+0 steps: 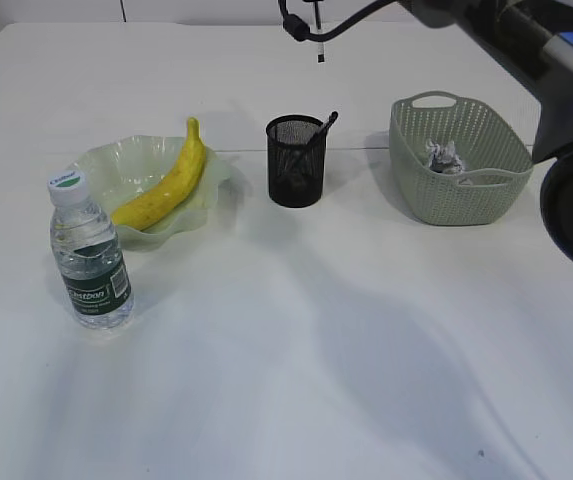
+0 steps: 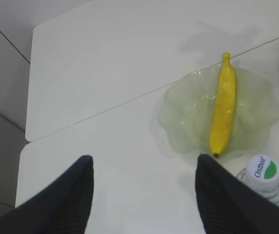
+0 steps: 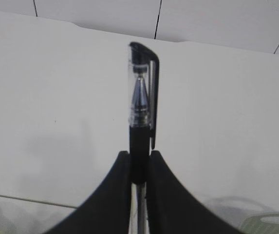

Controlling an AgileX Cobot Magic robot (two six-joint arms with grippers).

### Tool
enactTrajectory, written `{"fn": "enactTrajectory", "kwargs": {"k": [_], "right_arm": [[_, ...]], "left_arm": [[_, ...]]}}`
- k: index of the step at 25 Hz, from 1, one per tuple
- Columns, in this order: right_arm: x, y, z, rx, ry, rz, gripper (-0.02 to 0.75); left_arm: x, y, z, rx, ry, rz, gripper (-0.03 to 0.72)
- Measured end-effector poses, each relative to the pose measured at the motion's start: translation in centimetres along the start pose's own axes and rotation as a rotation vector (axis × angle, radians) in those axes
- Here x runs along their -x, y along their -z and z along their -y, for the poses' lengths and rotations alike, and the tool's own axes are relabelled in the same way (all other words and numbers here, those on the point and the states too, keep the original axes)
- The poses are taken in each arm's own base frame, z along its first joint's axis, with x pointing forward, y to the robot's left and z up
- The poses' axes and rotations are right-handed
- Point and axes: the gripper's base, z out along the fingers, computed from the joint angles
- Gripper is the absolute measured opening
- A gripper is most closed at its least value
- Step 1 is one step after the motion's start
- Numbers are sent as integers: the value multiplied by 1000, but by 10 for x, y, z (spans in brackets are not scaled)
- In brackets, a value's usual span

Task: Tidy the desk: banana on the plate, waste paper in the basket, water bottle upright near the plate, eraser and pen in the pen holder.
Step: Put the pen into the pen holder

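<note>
While clamped: right tool [image 3: 138, 170], pen [image 3: 141, 112].

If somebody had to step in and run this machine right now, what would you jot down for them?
Right gripper: shut on a capped pen, held above the table.
Left gripper: open, empty.
Done: banana on plate, waste paper in basket, water bottle upright beside plate.
Pen holder already holds something dark; eraser not discernible.
Left: drop the held pen in.
</note>
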Motion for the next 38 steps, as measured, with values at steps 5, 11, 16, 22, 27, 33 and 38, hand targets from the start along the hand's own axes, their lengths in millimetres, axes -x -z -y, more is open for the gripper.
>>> {"fn": "enactTrajectory", "kwargs": {"k": [5, 11, 16, 22, 27, 33, 38], "right_arm": [[1, 3, -1, 13, -22, -16, 42], [6, 11, 0, 9, -25, -25, 42], [29, 36, 9, 12, -49, 8, 42], [56, 68, 15, 52, -20, 60, 42], [69, 87, 19, 92, 46, 86, 42], [88, 114, 25, 139, 117, 136, 42], [104, 137, 31, 154, 130, 204, 42]], "left_arm": [[0, 0, 0, -2, 3, 0, 465], [0, 0, 0, -2, 3, 0, 465], [0, 0, 0, -2, 3, 2, 465], [3, 0, 1, -6, 3, 33, 465], [3, 0, 1, -6, 3, 38, 465], [4, 0, 1, -7, 3, 42, 465], [4, 0, 1, -7, 3, 47, 465]]}}
